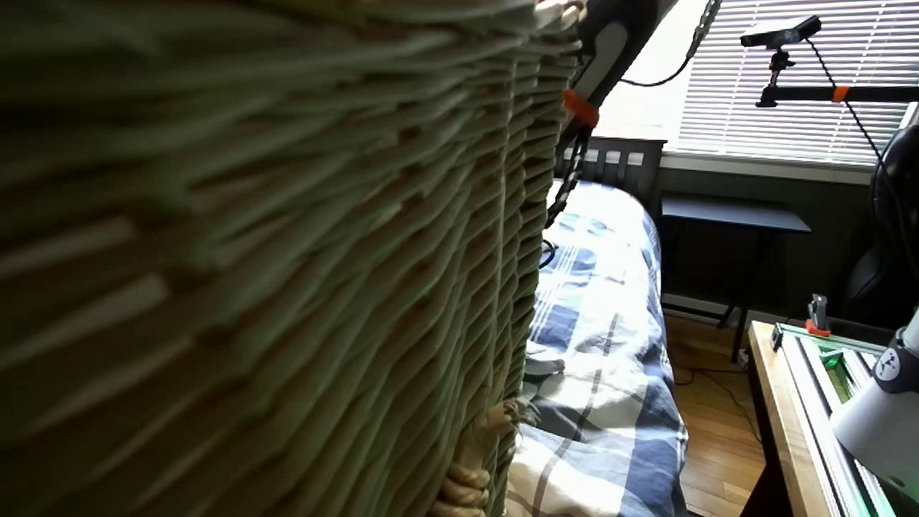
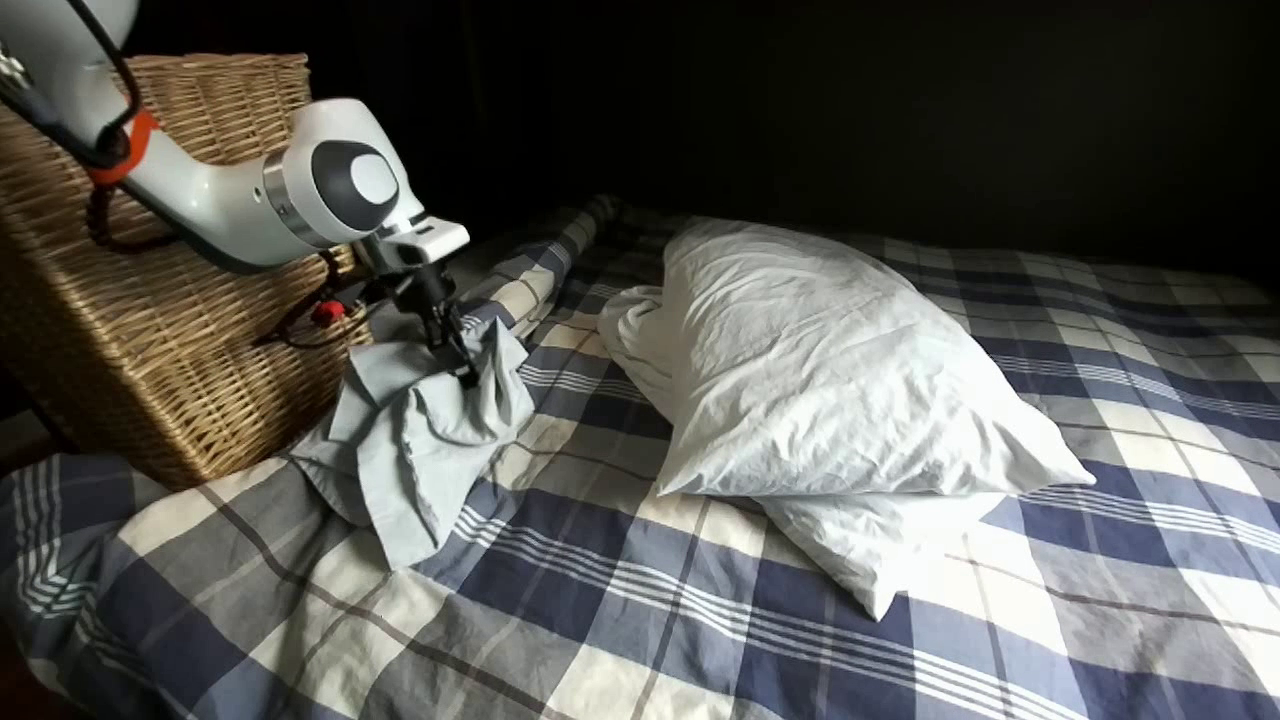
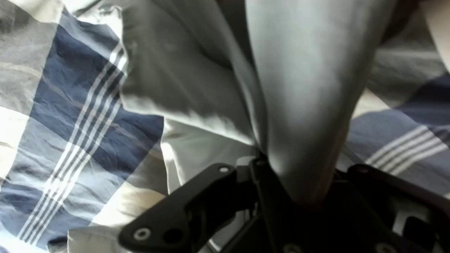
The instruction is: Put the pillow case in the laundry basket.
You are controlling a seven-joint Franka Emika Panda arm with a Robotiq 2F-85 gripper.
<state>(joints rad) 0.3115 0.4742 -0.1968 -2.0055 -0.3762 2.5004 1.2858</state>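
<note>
Pillow case (image 2: 425, 455) clamped in hand (image 2: 468, 378), wicker basket (image 2: 180, 335) beside, pillows (image 2: 830, 370) on plaid bedding (image 2: 600, 560)

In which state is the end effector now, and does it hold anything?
End effector: closed, holding the pillow case.

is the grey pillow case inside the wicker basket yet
No: in an exterior view, the pillow case hangs from the gripper onto the plaid bedspread, outside the basket.

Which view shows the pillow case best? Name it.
An exterior view: the grey pillow case shows its draped outline. The wrist view gives a partial close-up. Where the wicker laundry basket dominates an exterior view, little or no pillow case shows.
</note>
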